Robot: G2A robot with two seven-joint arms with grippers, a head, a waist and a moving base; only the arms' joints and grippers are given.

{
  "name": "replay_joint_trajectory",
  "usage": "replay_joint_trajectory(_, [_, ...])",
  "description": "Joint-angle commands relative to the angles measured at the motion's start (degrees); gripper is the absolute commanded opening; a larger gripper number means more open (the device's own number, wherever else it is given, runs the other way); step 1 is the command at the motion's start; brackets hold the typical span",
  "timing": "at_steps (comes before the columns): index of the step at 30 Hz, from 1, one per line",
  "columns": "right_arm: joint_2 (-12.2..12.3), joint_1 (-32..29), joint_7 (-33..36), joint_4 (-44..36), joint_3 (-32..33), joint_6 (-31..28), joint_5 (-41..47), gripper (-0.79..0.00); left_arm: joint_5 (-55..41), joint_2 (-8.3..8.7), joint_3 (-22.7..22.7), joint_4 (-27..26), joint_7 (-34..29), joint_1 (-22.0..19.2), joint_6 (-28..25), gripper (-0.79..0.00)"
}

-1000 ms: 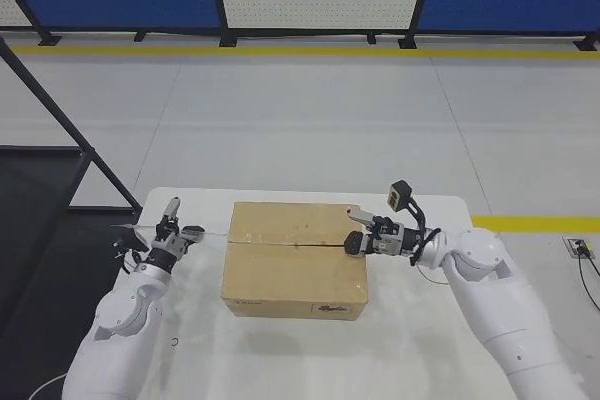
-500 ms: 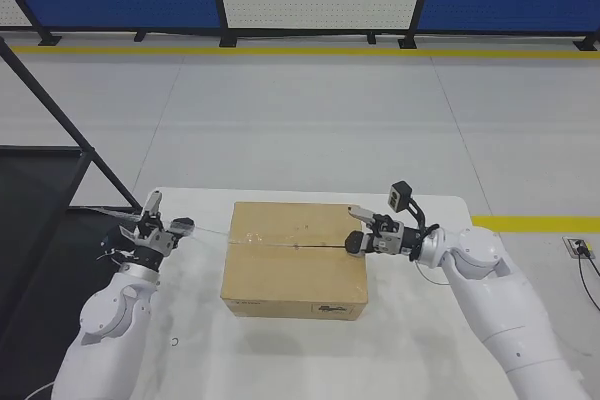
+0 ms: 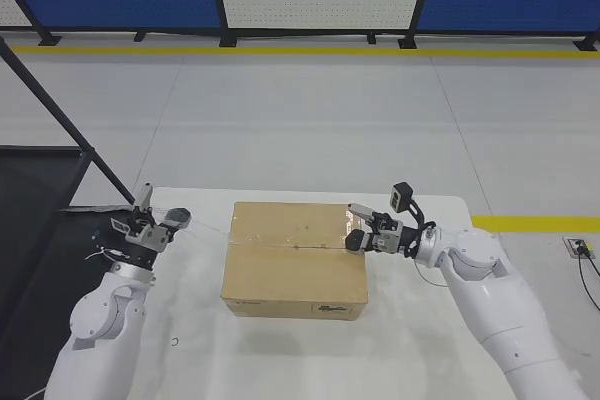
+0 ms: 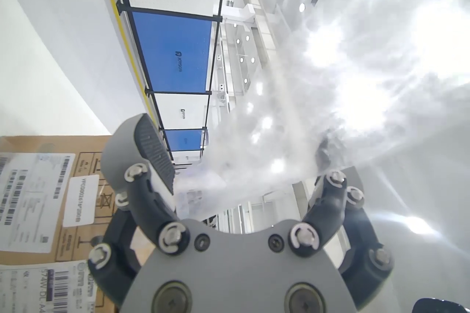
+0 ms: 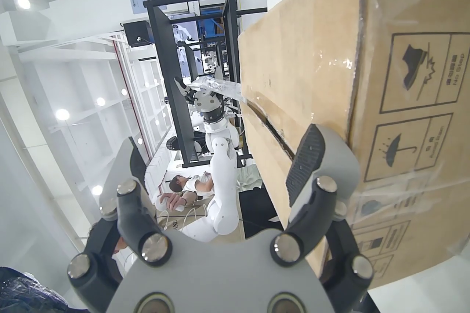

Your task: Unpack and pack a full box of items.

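A closed brown cardboard box (image 3: 295, 258) sits in the middle of the white table (image 3: 420, 330). A strip of clear tape (image 3: 205, 231) runs from the box's top seam out to my left gripper (image 3: 158, 208), held above the table's left end. Its fingers stand apart, and the crumpled tape (image 4: 293, 131) clings across one finger. The box's labelled side (image 4: 44, 197) lies beside that gripper. My right gripper (image 3: 358, 227) is open at the box's right end. One finger (image 5: 315, 160) rests on the box (image 5: 367, 72) near the seam. The far-off tape (image 5: 224, 87) shines there.
A black metal frame (image 3: 50, 110) stands just left of the table, close to my left arm. A small loop of debris (image 3: 174, 343) lies on the table's left front. Bare tabletop stretches in front of the box and at its right.
My left gripper has drawn away from the box toward the table's left edge, stretching the clear tape longer off the seam. The right gripper has hardly moved.
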Motion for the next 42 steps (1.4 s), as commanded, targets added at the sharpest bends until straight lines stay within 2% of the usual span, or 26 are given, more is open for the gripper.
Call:
replay_joint_trajectory(1, [0.02, -0.03, -0.29, -0.03, 0.04, 0.03, -0.05, 0.000, 0.90, 0.06, -0.45, -2.76, 1.03, 1.30, -0.19, 0.000])
replay_joint_trajectory(6, [0.15, -0.19, -1.78, -0.61, 0.26, 0.35, -0.85, 0.000, 1.86, 0.14, -1.47, -8.39, 3.21, 3.83, 0.36, 0.000])
replay_joint_trajectory(10, [0.40, -0.55, -0.20, -1.28, 0.69, 0.54, -0.59, 0.000, 2.77, 0.21, -2.19, -12.11, 4.49, 5.43, 0.95, 0.000])
replay_joint_trajectory(17, [0.38, -0.29, 0.13, -1.19, 0.25, 0.76, -0.81, 0.000, 5.01, 0.23, -2.03, -16.82, 5.87, 6.49, 2.52, 0.000])
replay_joint_trajectory(29, [-0.05, 1.25, -1.78, 0.98, -1.35, 0.42, -2.51, 0.000, 8.65, -0.06, 1.99, -21.77, 6.29, 5.47, 6.49, 0.000])
replay_joint_trajectory(42, [1.20, -1.19, 2.44, -1.34, 1.23, -2.96, -2.76, 0.000, 13.53, -0.89, 9.74, -22.81, 6.95, 1.61, 9.54, 0.000])
